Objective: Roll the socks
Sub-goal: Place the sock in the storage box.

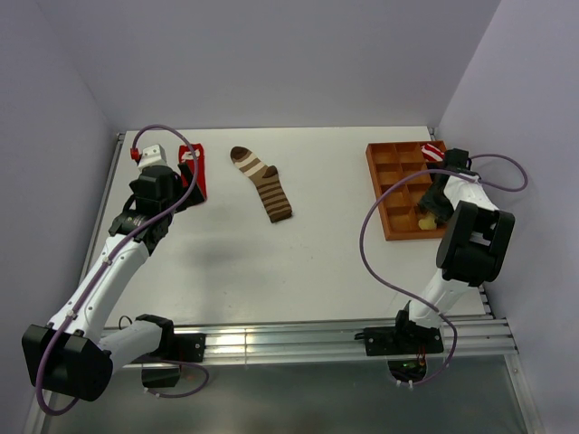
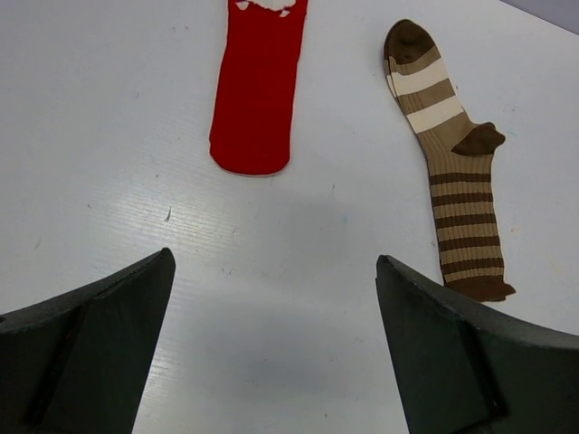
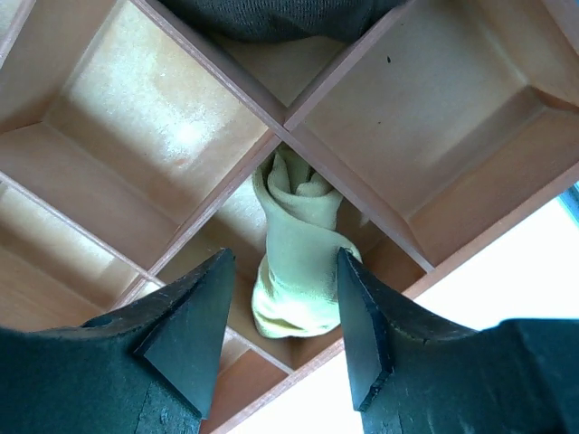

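Hovering well above the left of the white table, the left gripper had its jaws spread wide with nothing between them. Just ahead of it lay the red fabric sock, flat and unrolled, its rounded end toward the fingers and a white mark at its far end. To the right of that, apart from it, the brown-and-tan striped sock lay flat too, slightly bent at its dark heel, with cream bands near the dark toe.

Further right stood the orange wooden tray of square compartments, a red-and-white striped rolled bundle in its far corner and a dark rolled bundle in another cell. The mustard-yellow sock sat in a near compartment as a loose roll lying on its side, its folds spiralling at one end. The right gripper hung over it, fingers parted to either side of the roll with a gap showing on one side, so it looked loose, not clamped.

The step in hand appeared to be stowing the finished yellow roll. Three socks looked done and two were not yet rolled. Next, the right arm would need to lift straight out without dragging the roll, while the left would need to come down on the red sock's near end to begin rolling it.
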Available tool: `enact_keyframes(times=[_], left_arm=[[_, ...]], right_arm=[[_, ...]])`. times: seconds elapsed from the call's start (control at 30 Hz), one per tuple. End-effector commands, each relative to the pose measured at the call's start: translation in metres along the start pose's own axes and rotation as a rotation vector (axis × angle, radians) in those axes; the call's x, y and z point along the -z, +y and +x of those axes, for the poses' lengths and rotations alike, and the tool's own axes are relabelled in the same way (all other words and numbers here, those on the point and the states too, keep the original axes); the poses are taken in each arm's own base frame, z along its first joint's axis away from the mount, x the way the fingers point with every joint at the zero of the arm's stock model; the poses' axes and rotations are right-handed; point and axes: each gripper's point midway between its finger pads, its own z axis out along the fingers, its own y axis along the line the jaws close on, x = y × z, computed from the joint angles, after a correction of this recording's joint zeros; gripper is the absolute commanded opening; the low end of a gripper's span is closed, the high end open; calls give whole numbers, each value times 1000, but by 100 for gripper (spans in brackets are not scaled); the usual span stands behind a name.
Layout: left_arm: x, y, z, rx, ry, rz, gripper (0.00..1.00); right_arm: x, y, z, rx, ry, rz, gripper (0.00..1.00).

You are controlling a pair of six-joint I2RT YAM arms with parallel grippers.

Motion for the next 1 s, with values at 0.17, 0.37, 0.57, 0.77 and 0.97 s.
enact_keyframes(times=[0.17,0.37,0.57,0.77,0.97], left_arm=[[5,-3,-10,-1,-41,27,98],[6,-2,-12,1,-48,27,98],[6,-4,-11,-1,-47,35,98],[6,-3,-10,0,-46,35,98],[8,-5,-12,3,-52,42,98]], right_arm=[[22,2,-21,-40,-82,-22,53],[-2,-2,3,-48,-16,3,42],[-18,-10,18,-73,41,14,45],[9,-6,-2,-88,-16,-15,64],[51,-6,-28,-134,-119,-37,70]])
